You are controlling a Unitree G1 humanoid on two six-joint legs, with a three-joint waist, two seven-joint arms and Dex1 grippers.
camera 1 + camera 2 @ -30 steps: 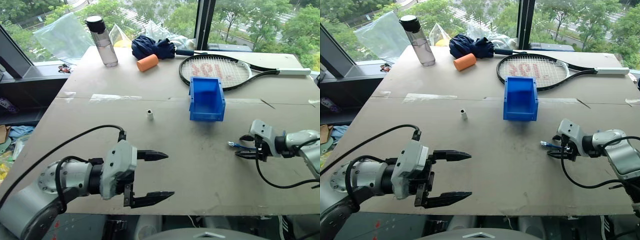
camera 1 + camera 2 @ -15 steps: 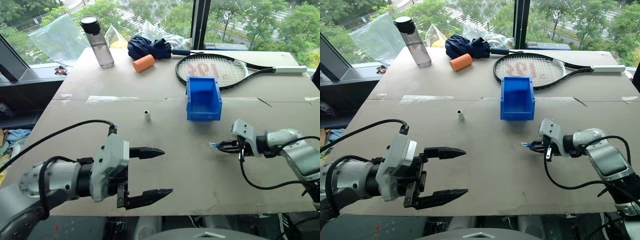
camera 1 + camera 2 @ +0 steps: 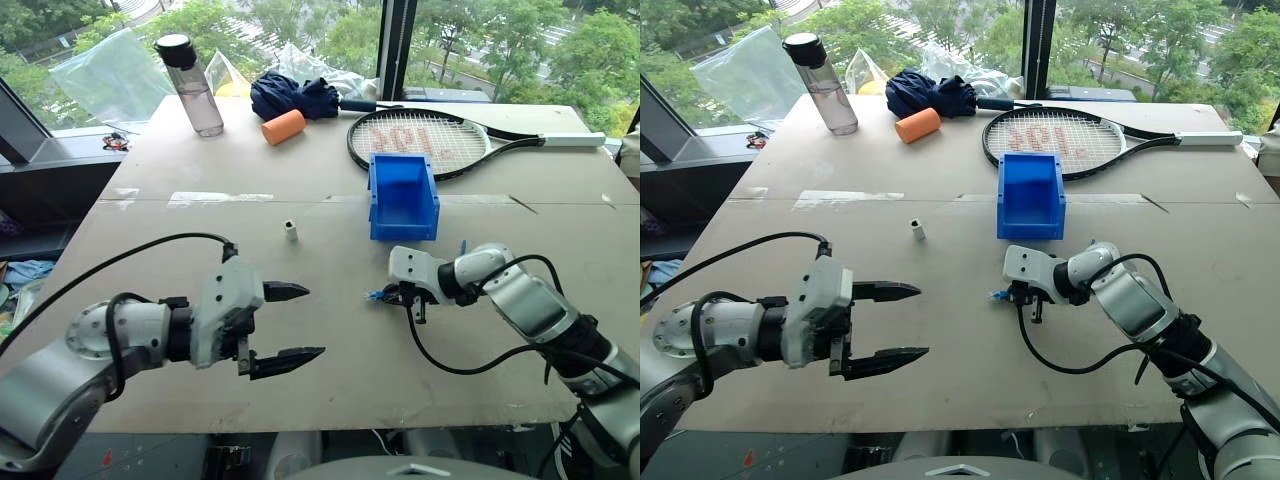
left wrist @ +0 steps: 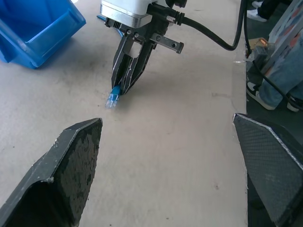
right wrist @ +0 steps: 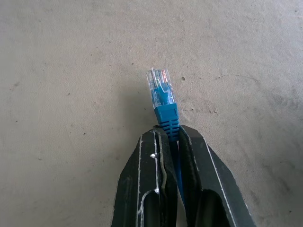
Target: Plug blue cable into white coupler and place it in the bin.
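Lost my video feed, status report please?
Right gripper shut on blue cable, plug forward. Left gripper open, empty. White coupler upright on table, bin beyond. Path between clear.

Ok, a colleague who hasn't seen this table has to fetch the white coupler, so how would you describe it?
Start at the blue bin in the middle of the table. Look to its left, on the bare board just below the strip of tape: the white coupler stands there alone. It is a tiny white block, far smaller than the orange foam cylinder further back.
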